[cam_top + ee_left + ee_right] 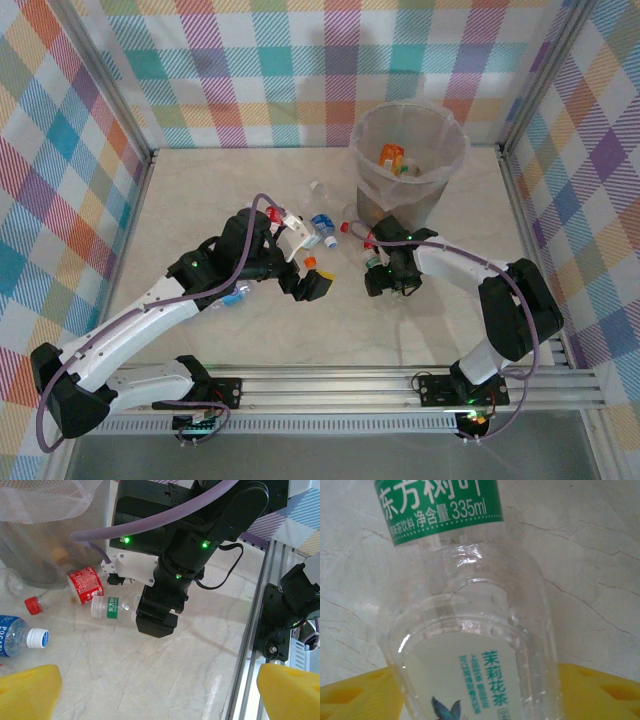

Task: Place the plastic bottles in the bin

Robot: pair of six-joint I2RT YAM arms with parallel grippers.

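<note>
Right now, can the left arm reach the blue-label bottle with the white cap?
Probably yes: the left gripper is open, and the blue-label bottle lies close ahead of it with nothing between them.

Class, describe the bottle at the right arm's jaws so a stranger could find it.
Find the grey bin at the table's far side. Just before it, the right gripper sits over a clear bottle lying on its side. Its green label sets it apart from the red-labelled bottle beside it.
</note>
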